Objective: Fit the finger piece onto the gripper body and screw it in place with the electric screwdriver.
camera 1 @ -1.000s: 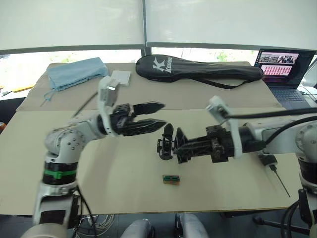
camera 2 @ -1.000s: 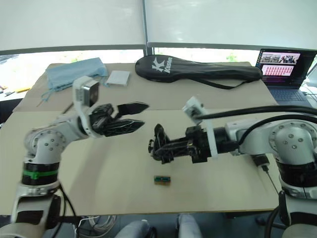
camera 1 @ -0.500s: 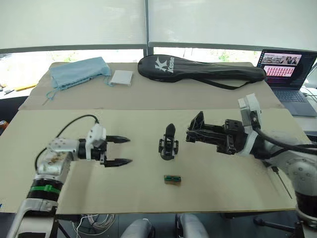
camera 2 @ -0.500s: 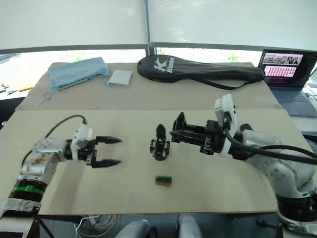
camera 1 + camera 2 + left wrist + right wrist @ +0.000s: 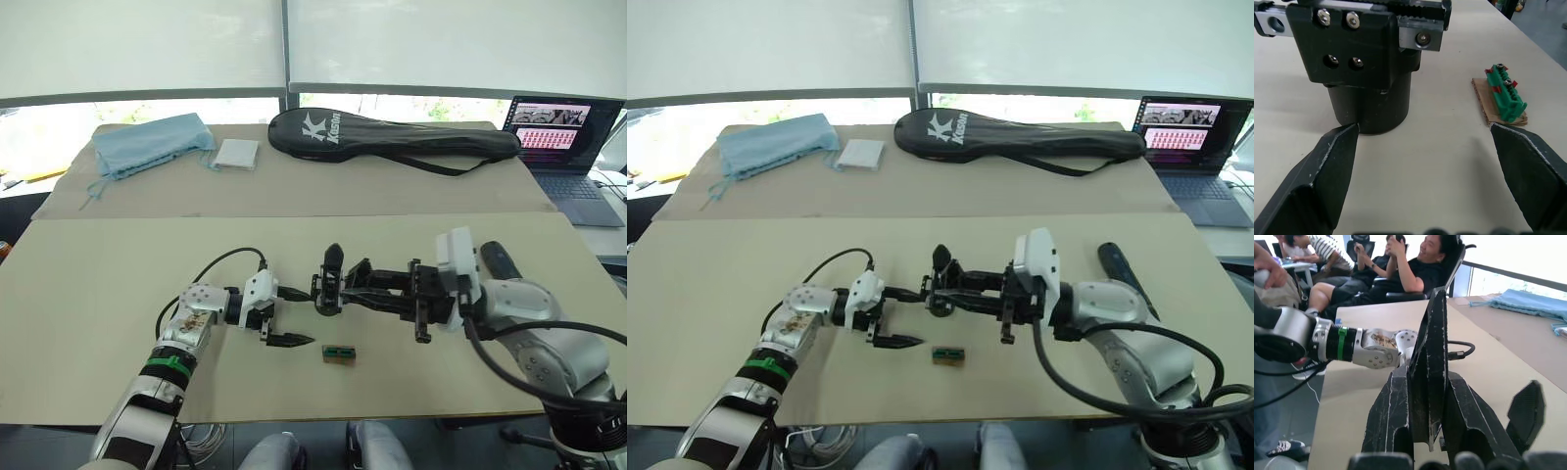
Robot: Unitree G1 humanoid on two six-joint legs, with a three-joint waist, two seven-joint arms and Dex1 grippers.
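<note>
Nearest you, a small green connector block on a brown card scrap (image 5: pixel 338 352) lies on the beige table (image 5: pixel 118 284). Just left of it your left gripper (image 5: pixel 289 315) rests low on the table with its two black fingers spread wide apart, holding nothing; the far finger points at the round base of the small black gripper body (image 5: pixel 329 291), which stands upright at the table's middle. From the right, your right gripper (image 5: pixel 345 290) reaches in and its fingers pinch the small black tapered finger piece (image 5: pixel 1431 362), held against that body. The thick matte-black electric screwdriver (image 5: pixel 497 261) lies at the right behind the right arm. Farther off lie a long black racket bag (image 5: pixel 392 135), a blue cloth (image 5: pixel 152 143) and an open laptop (image 5: pixel 566 137).
</note>
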